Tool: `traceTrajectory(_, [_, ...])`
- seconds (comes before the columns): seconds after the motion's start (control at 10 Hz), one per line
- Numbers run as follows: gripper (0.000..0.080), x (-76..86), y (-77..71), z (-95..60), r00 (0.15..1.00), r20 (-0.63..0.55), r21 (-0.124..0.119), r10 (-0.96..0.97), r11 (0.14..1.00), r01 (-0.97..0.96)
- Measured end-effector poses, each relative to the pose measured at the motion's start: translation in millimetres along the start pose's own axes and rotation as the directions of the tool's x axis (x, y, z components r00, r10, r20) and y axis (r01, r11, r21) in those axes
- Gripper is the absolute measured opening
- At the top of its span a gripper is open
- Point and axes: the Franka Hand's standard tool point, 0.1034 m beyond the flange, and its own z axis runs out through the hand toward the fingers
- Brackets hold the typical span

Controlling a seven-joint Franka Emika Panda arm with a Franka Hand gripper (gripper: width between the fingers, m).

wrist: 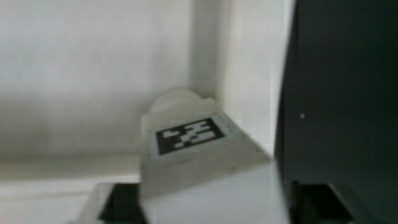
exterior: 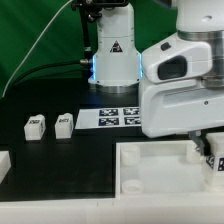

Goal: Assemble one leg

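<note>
Labels are black-and-white square marker tags, patterns only: one on the held leg (wrist: pixel 199 150), one each on a loose leg (exterior: pixel 35 124) and a second loose leg (exterior: pixel 64 122) standing side by side on the black counter (exterior: pixel 60 160), and several on the marker board (exterior: pixel 118 117); the arm base (exterior: pixel 112 47) has a triangular warning sticker. A large white tray-like piece (exterior: pixel 150 185) lies at the near edge. The tool (exterior: pixel 212 152) sits over its end on the exterior view's right. In the wrist view the tool is narrow, dark fingers (wrist: pixel 121 203) clamped either side of the held leg, tag facing the camera. Whether the held leg touches the tray-like piece cannot be told.
</note>
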Motion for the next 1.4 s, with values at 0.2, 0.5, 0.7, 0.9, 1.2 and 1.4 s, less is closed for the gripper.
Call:
traceTrajectory(0.2, [0.0315, 1.0, 1.3, -0.2, 0.982, -0.003, 0.003, 0.19, 0.982, -0.189])
traceTrajectory(0.5, [0.0315, 6.1, 6.9, -0.5, 0.757, -0.019, 0.073, 0.653, 0.756, -0.65])
traceTrajectory(0.7, [0.0315, 7.8, 15.9, 0.6, 0.543, 0.028, 0.134, 0.839, 0.535, -0.834])
traceTrajectory(0.9, [0.0315, 5.4, 17.5, 1.3, 0.326, 0.093, 0.159, 0.941, 0.309, -0.938])
traceTrajectory(1.2, [0.0367, 4.0, 16.6, 2.6, 0.313, 0.108, 0.159, 0.943, 0.295, -0.942])
traceTrajectory(1.4, [0.0555, 1.4, 10.4, 0.8, 0.561, 0.052, 0.137, 0.826, 0.55, -0.824])
